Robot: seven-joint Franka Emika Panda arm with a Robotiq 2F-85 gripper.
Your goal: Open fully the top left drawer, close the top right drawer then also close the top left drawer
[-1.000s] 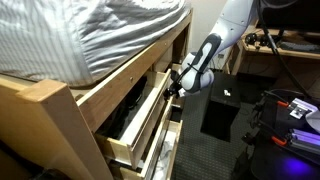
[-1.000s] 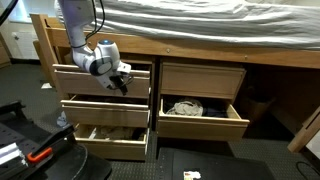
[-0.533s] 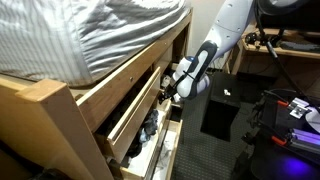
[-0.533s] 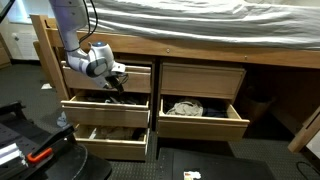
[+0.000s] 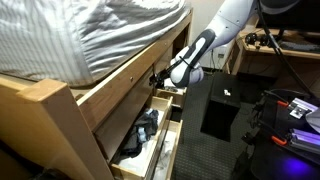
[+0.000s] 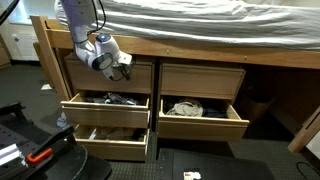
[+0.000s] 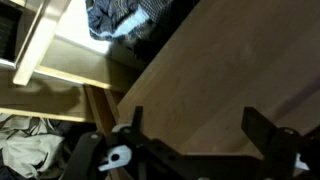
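**Open pincer at the shut top left drawer**

I am seeing the white jointed arm (image 6: 78,25) slanting down in front of the pale-wood bed frame (image 6: 200,50). Its wrist is bending so the black gripper (image 6: 121,70) is pointing steeply down, tilted toward the drawer front. In the wrist view the two dark fingers (image 7: 132,120) are standing wide apart and holding nothing. I cannot tell whether they are touching the wood.

The long pale-wood top left drawer (image 6: 85,82) with its plain flat front is sitting flush in the bed frame, just under the side rail. Its long axis is running level along that rail and its front is facing out from the frame. The matching pale-wood top right drawer (image 6: 203,80) is lying flush beside it. Under the top left drawer, a lower pale-wood drawer (image 6: 105,108) is standing out of the frame, showing dark clothing (image 5: 140,128).
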